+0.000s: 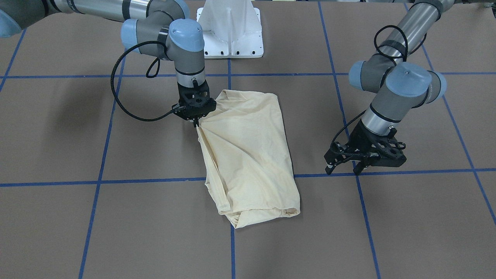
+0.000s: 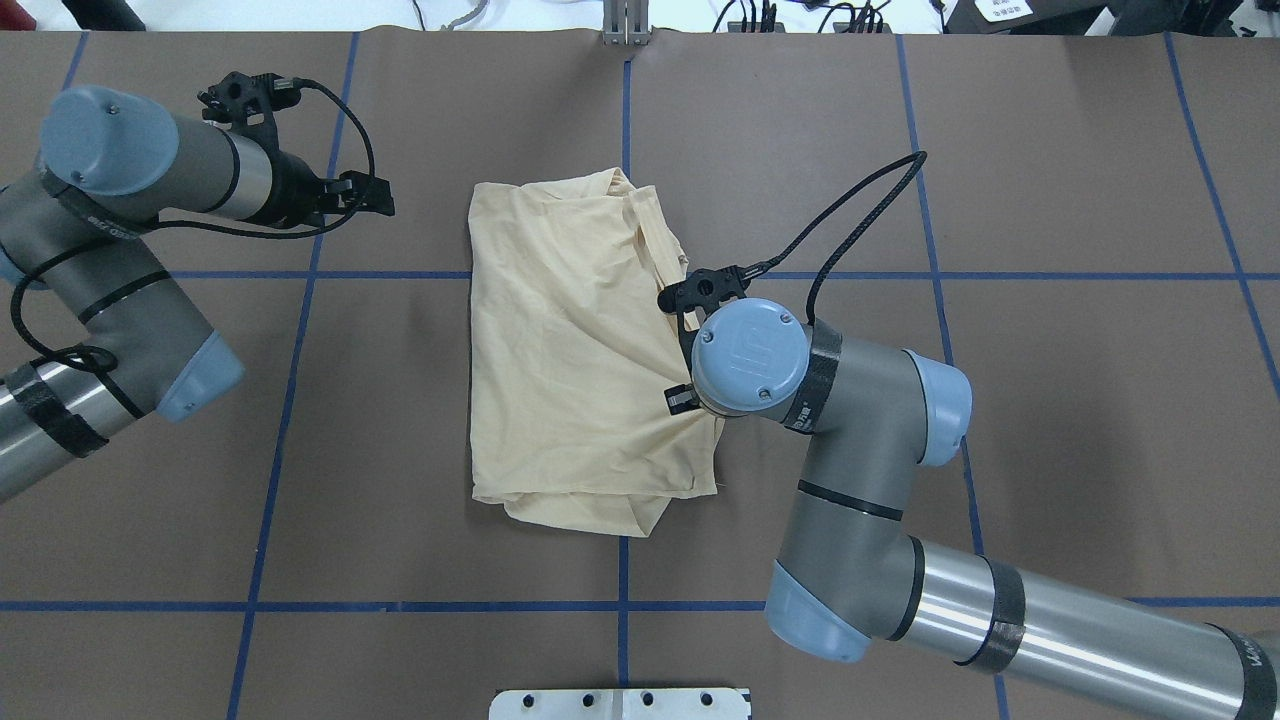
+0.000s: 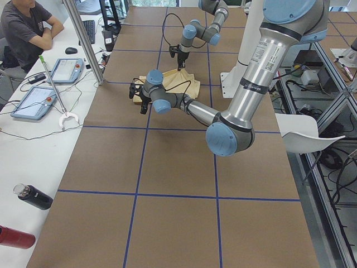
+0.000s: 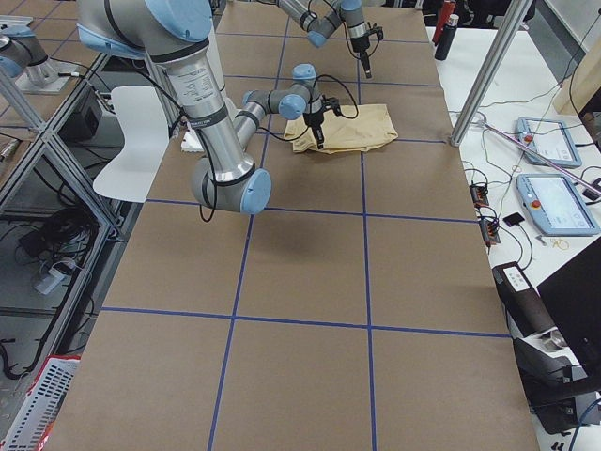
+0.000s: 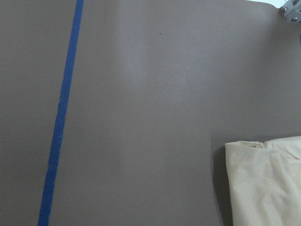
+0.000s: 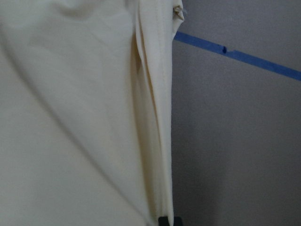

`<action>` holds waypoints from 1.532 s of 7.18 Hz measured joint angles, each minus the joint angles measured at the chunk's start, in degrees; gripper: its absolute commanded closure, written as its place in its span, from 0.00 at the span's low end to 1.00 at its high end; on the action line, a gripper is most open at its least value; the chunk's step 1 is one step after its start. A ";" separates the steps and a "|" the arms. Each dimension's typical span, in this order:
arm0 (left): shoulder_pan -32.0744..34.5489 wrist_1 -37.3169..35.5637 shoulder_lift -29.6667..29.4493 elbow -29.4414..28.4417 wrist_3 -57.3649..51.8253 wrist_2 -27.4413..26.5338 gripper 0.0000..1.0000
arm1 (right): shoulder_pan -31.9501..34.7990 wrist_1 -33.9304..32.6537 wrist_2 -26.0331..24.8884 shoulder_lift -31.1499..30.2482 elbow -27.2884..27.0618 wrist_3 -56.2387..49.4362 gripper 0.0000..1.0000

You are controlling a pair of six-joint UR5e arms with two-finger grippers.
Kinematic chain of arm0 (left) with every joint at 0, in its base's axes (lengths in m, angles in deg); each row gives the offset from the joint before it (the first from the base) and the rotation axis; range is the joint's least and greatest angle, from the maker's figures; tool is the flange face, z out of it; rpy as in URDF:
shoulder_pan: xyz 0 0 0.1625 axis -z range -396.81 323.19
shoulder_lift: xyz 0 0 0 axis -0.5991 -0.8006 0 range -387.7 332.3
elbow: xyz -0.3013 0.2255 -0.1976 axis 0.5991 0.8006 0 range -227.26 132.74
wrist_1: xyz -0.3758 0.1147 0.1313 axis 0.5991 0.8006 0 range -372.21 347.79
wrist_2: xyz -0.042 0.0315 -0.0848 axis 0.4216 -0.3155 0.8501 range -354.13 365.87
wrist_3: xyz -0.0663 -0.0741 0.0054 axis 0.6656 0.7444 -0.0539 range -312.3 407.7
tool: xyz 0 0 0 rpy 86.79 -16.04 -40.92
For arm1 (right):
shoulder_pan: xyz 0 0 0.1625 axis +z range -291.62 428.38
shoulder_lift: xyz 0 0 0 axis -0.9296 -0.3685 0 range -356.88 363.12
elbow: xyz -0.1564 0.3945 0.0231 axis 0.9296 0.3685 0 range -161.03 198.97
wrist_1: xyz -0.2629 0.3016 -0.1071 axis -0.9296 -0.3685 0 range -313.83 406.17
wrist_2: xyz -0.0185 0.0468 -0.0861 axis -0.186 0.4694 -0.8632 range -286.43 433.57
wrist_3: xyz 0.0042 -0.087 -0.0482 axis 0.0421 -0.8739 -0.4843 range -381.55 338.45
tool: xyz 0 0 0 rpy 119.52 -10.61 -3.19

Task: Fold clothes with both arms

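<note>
The table [image 2: 1050, 400] carries the cream shirt [image 2: 560, 360], folded up at its centre. Seen from overhead, the right end effector [image 1: 195, 123] is clamped on the shirt's 3 o'clock edge. The left end effector [image 1: 343, 167] hangs at the shirt's 10 o'clock, fingers apart and well clear of it.

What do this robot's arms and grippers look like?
Both the left arm and right arm are grey-and-silver tubes with light blue joint caps and black bands. A black cable loops along each to the black left gripper and right gripper.
</note>
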 measured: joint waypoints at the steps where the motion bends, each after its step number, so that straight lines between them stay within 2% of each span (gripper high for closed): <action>1: -0.02 0.00 -0.02 -0.08 -0.06 0.02 0.00 | 0.41 0.37 -0.12 -0.03 0.11 0.02 0.00; 4: -0.05 0.00 -0.11 -0.31 -0.22 0.06 0.00 | 4.03 5.54 -0.40 2.22 2.50 -0.71 0.00; 6: -0.05 0.00 -0.12 -0.35 -0.24 0.07 0.00 | 6.18 9.18 -0.65 10.14 12.77 -0.91 0.00; 11: -0.05 0.08 -0.12 -0.24 -0.30 0.07 0.00 | 9.38 16.73 -2.30 20.44 33.83 -4.82 0.00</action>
